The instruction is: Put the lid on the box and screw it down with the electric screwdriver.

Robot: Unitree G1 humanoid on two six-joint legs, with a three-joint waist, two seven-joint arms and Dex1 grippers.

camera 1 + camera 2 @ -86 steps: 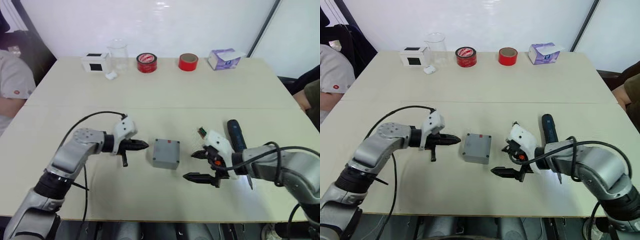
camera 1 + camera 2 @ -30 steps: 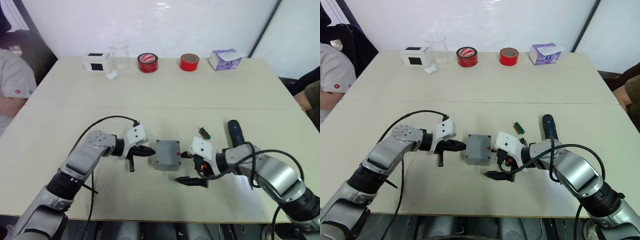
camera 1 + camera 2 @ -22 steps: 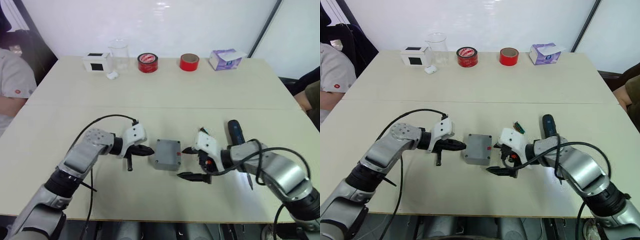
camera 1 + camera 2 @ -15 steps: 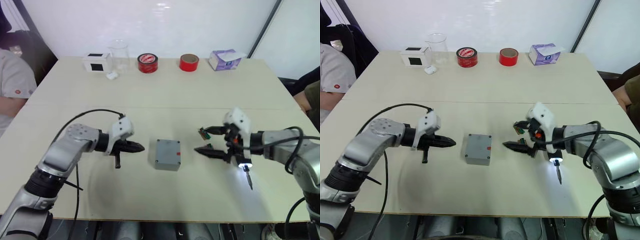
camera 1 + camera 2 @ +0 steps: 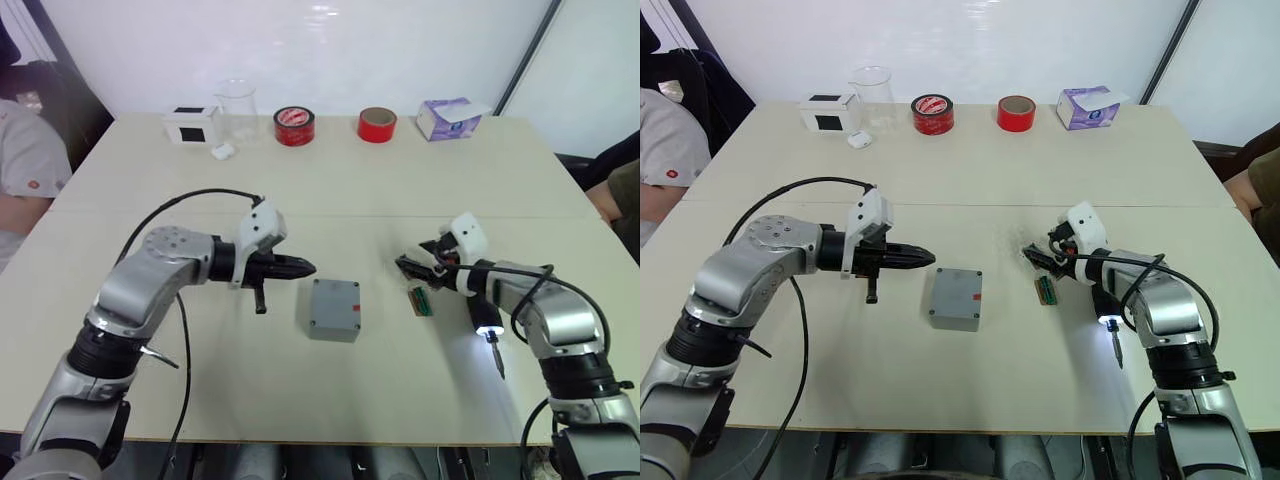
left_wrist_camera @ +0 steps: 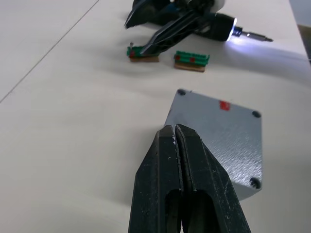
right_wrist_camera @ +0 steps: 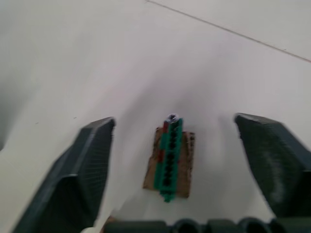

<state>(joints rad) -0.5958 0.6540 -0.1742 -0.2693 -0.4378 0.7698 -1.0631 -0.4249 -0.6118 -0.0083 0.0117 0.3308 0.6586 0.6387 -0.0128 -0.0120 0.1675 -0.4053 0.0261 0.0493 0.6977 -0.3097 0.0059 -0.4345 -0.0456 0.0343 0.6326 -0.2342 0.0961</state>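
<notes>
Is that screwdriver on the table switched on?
On: the electric screwdriver shows a bright white glow at its tip, spilling onto the table.

Box [image 5: 334,309] lay just right of and below the left gripper [image 5: 306,267]; green connector strip [image 5: 421,301] sat below the right gripper [image 5: 408,268].

Bare table [image 5: 250,380] all round the box [image 5: 334,309], green connector [image 5: 421,300] just beside right gripper [image 5: 408,266]
</notes>
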